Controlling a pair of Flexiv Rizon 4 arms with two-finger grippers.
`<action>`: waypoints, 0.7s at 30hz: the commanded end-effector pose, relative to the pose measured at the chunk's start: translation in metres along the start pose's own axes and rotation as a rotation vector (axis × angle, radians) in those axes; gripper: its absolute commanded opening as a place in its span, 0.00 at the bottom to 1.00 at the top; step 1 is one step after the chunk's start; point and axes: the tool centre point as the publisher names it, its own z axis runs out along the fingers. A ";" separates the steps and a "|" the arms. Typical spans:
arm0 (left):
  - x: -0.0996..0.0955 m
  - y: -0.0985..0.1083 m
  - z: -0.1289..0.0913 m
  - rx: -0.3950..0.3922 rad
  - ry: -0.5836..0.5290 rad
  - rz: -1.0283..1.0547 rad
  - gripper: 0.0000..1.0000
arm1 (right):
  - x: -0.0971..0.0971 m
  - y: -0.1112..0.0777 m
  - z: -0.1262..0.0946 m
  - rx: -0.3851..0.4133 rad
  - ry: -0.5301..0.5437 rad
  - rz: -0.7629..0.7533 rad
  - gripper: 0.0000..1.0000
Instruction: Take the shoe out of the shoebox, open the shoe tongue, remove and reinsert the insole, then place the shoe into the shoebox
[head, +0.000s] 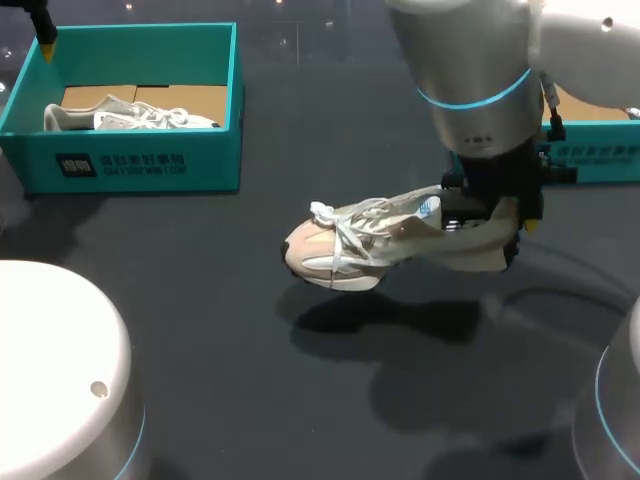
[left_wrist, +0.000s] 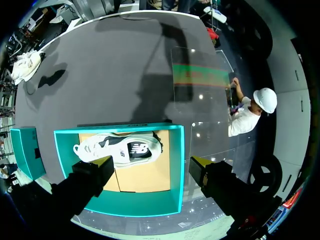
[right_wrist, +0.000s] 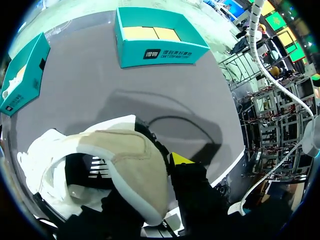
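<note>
A beige and white shoe (head: 370, 245) hangs above the middle of the dark table, toe toward the left. My right gripper (head: 492, 218) is shut on its heel. In the right wrist view the heel collar (right_wrist: 130, 155) sits between the fingers, and one yellow fingertip (right_wrist: 180, 159) shows outside it. A teal shoebox (head: 130, 160) stands at the back left with a second white shoe (head: 130, 117) inside. My left gripper (left_wrist: 150, 170) hangs open above that box (left_wrist: 177, 165) and its shoe (left_wrist: 117, 147), touching nothing.
A second teal shoebox (head: 600, 150) stands at the back right, partly behind my right arm; in the right wrist view this box (right_wrist: 155, 50) shows only its cardboard floor. The held shoe casts a shadow (head: 390, 320) on bare tabletop below it.
</note>
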 end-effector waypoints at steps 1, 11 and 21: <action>0.000 -0.001 0.000 -0.001 0.001 0.001 1.00 | 0.013 -0.010 0.004 -0.005 -0.006 -0.017 0.00; 0.000 -0.001 0.000 -0.001 0.001 0.001 1.00 | 0.058 -0.039 0.037 -0.030 0.019 -0.027 0.00; 0.000 -0.001 0.000 -0.001 0.001 0.001 1.00 | 0.074 -0.051 0.054 -0.014 0.043 -0.025 0.00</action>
